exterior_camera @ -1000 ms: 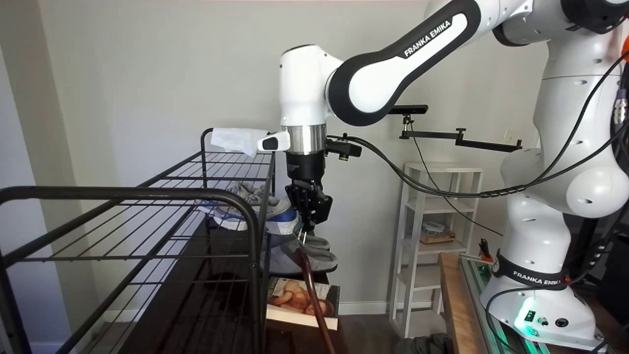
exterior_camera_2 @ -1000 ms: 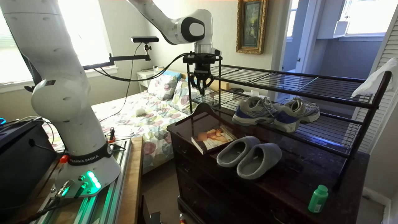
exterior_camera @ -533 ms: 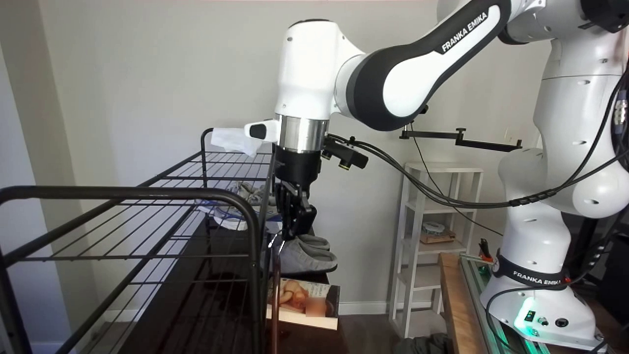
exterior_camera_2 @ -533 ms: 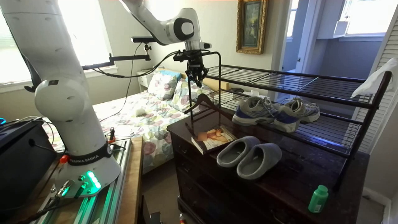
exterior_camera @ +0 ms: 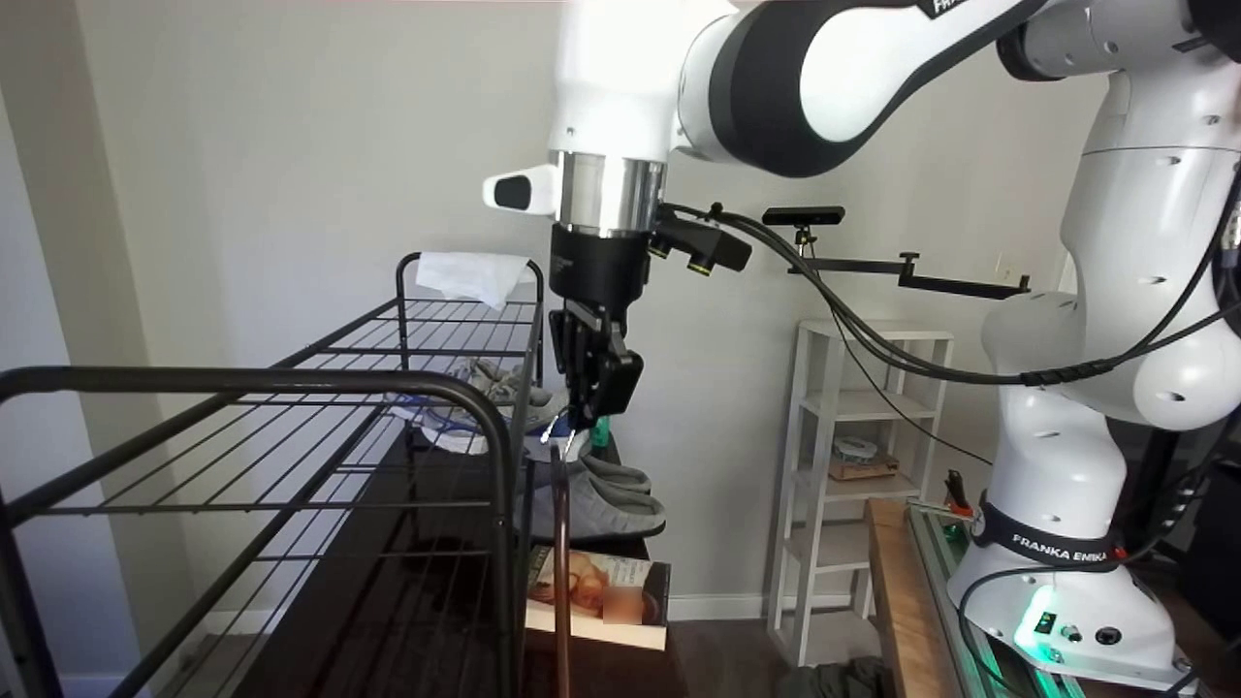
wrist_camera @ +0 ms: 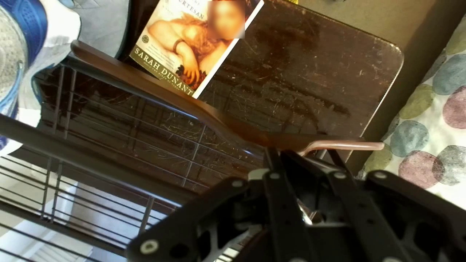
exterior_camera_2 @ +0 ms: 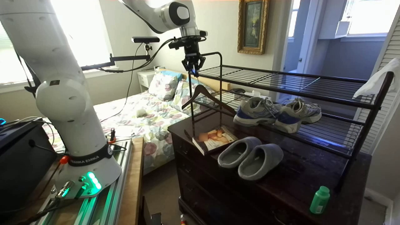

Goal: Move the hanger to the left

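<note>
The hanger is brown and wooden with a thin silver hook. In an exterior view the hanger shows edge-on as a nearly upright reddish-brown line beside the rack's near post. In an exterior view the hanger shows its curved shoulders, hanging above the dresser near the rack's end. In the wrist view the hanger runs from upper left towards the fingers. My gripper, also in an exterior view and the wrist view, is shut on the hook at its fingertips. The fingers hide part of the hook.
A black wire rack stands on the dark dresser, with sneakers on its lower shelf and a white cloth on its far end. A book, grey slippers and a green bottle lie in front. A bed stands behind.
My gripper has risen with the hanger, which has lifted away from the dresser. The hanger has swung from slanted to nearly upright and moved towards the rack's end.
</note>
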You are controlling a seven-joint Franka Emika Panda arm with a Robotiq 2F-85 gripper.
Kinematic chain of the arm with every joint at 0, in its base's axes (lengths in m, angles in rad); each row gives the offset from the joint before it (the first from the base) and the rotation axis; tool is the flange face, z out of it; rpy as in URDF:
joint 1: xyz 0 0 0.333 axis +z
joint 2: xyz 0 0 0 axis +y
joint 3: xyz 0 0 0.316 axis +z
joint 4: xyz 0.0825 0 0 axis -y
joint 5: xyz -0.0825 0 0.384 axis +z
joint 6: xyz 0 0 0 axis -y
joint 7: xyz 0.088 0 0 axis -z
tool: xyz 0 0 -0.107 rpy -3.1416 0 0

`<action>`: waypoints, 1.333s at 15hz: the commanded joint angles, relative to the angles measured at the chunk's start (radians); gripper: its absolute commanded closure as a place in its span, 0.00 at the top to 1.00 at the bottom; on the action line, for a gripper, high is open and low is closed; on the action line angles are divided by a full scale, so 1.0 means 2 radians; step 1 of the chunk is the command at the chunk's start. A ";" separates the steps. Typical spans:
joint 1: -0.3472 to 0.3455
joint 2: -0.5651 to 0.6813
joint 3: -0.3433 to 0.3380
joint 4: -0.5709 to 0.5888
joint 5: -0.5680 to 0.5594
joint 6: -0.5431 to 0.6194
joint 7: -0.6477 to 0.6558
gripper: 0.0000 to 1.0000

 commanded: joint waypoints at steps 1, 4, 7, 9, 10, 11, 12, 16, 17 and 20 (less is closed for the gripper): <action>0.001 0.006 0.000 0.039 -0.015 -0.024 0.003 0.02; -0.001 0.042 0.000 0.080 -0.029 -0.031 0.009 0.02; 0.002 0.090 -0.001 0.123 -0.038 -0.045 0.002 0.02; 0.007 0.125 -0.002 0.150 -0.050 -0.056 0.005 0.02; 0.010 0.139 -0.003 0.162 -0.053 -0.061 0.002 0.02; 0.014 0.145 -0.002 0.177 -0.059 -0.073 0.004 0.02; 0.018 0.150 -0.002 0.184 -0.065 -0.071 0.007 0.02; 0.032 0.171 -0.002 0.216 -0.082 -0.085 0.004 0.02; 0.034 0.177 -0.002 0.222 -0.083 -0.085 0.001 0.02; 0.033 0.167 0.002 0.201 -0.071 -0.043 -0.019 0.02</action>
